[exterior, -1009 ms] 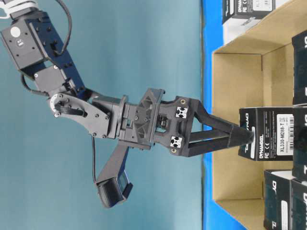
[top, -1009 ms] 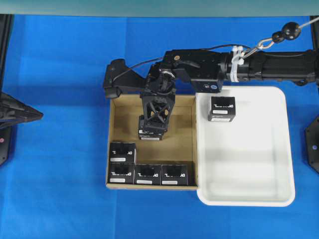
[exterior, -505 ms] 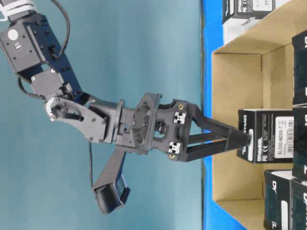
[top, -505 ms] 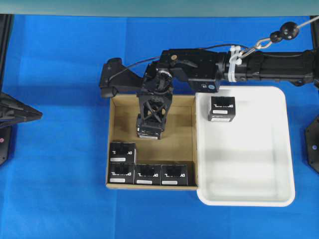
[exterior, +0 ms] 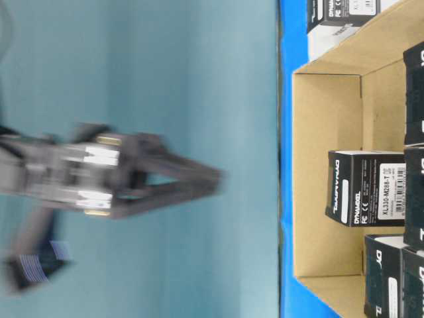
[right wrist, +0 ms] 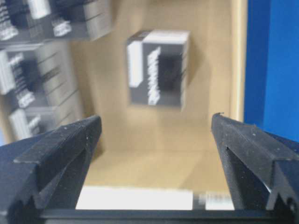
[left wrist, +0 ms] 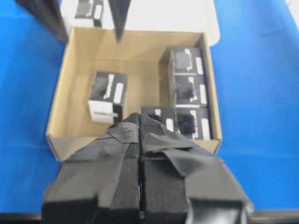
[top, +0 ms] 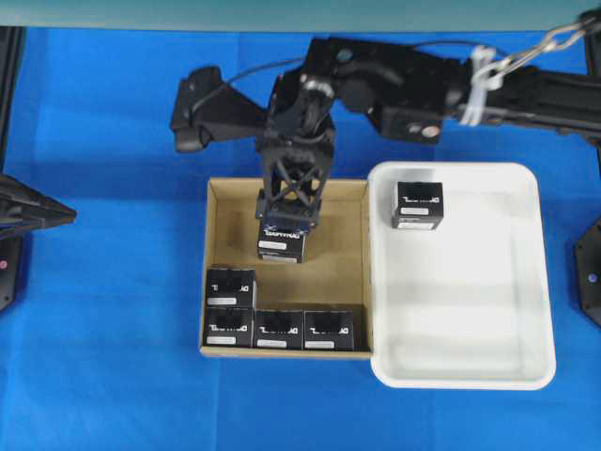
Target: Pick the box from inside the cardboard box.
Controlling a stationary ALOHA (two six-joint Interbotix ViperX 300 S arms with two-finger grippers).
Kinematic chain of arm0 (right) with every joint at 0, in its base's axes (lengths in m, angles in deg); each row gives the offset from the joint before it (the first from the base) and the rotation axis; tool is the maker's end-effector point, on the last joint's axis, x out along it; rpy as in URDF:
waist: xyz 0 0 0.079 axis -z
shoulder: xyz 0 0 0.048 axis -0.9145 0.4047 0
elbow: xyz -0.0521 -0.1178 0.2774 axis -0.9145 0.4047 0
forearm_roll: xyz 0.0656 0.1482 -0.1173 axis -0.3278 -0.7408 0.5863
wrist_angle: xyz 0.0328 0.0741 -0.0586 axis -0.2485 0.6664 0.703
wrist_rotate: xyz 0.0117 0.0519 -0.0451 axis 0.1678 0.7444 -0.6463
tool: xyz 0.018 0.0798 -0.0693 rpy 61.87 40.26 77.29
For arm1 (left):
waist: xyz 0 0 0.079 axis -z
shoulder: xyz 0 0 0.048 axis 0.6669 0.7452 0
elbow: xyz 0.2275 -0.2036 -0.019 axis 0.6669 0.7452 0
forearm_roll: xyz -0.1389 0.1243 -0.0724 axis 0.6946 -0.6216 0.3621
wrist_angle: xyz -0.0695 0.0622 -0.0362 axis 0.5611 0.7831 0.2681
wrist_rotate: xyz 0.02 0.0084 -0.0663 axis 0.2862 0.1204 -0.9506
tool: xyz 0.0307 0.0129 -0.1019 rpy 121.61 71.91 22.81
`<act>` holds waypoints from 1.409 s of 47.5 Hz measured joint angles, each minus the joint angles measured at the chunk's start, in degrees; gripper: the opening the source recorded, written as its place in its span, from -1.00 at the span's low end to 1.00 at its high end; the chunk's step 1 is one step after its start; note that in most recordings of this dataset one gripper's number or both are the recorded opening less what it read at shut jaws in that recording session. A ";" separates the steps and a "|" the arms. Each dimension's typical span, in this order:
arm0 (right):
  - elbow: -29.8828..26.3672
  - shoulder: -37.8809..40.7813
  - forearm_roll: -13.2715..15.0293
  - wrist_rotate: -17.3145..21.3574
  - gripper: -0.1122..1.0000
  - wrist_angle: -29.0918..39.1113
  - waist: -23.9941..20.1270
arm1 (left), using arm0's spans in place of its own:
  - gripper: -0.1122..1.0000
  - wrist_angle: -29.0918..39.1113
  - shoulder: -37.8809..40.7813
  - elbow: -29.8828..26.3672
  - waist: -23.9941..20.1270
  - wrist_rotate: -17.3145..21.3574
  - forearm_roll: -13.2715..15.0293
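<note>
The lone black box (top: 282, 242) stands on the floor of the brown cardboard box (top: 218, 235), near its back middle. It also shows in the table-level view (exterior: 364, 189) and in the right wrist view (right wrist: 159, 67). My right gripper (top: 286, 223) hangs well above it, open and empty. It is blurred in the table-level view (exterior: 213, 179), and its jaws stand wide apart in the right wrist view (right wrist: 155, 120). Several identical boxes (top: 279, 327) sit in the carton's front left corner. My left gripper (left wrist: 140, 120) is shut, empty, and outside the carton.
A white plastic tray (top: 470, 366) touches the carton's right side and holds one black box (top: 418, 205) at its back left. The right arm (top: 488, 85) spans the back of the table. Blue cloth surrounds everything.
My right gripper has risen quickly away from the lone box, which stays on the carton floor. The left arm has not moved.
</note>
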 measured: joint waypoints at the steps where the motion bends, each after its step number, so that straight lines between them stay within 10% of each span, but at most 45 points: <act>1: -0.70 -0.35 0.18 -0.09 0.99 0.79 -0.09 | -0.93 0.09 0.00 0.09 0.00 0.00 0.00; 15: -11.69 -2.20 5.36 1.14 0.99 12.66 -1.85 | -0.93 0.00 -0.35 -0.26 0.00 0.00 0.00; 36: -18.28 -1.93 5.89 1.67 0.99 15.29 -2.90 | -0.93 0.00 -0.53 -0.62 0.09 -0.35 0.00; 67: 8.17 -1.58 5.63 1.67 0.99 -11.34 -3.25 | -0.93 0.00 -0.53 -0.70 0.09 -0.35 0.00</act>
